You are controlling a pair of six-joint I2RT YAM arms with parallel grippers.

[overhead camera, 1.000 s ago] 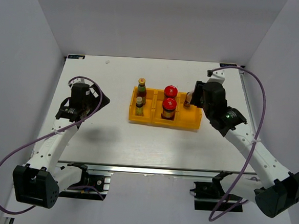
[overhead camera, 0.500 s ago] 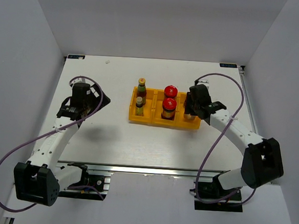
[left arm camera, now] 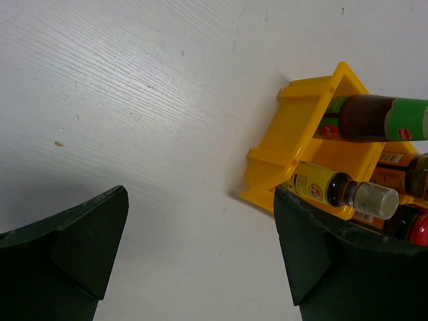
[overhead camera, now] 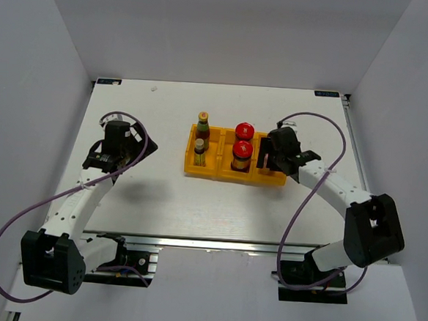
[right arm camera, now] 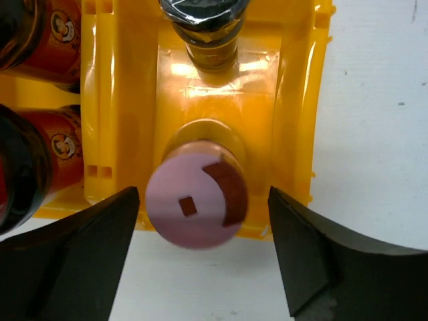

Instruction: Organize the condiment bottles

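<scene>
The pink-capped bottle (right arm camera: pixel 197 207) stands upright in the right compartment of the yellow tray (right arm camera: pixel 297 100). My right gripper (right arm camera: pixel 203 192) is open; its fingers flank the pink cap with a gap on each side. A dark-topped bottle (right arm camera: pixel 204 27) stands behind it in the same compartment. Two squat red-capped bottles (overhead camera: pixel 244 130) (overhead camera: pixel 242 149) fill the middle compartment. A yellow-capped and a white-capped bottle stand in the left one. From above, the right gripper (overhead camera: pixel 269 155) hides the pink cap. My left gripper (left arm camera: pixel 200 221) is open and empty over the table, left of the tray (left arm camera: pixel 294 134).
White walls close in the table (overhead camera: pixel 160 193) on the left, back and right. The right arm's purple cable (overhead camera: pixel 307 196) loops over the table in front of the tray. The arm bases stand on the rail (overhead camera: pixel 208 242) along the near edge.
My right gripper has opened and let go of the pink-capped bottle in the tray's right compartment. That arm came in leftward over the tray first. The left arm barely moved.
</scene>
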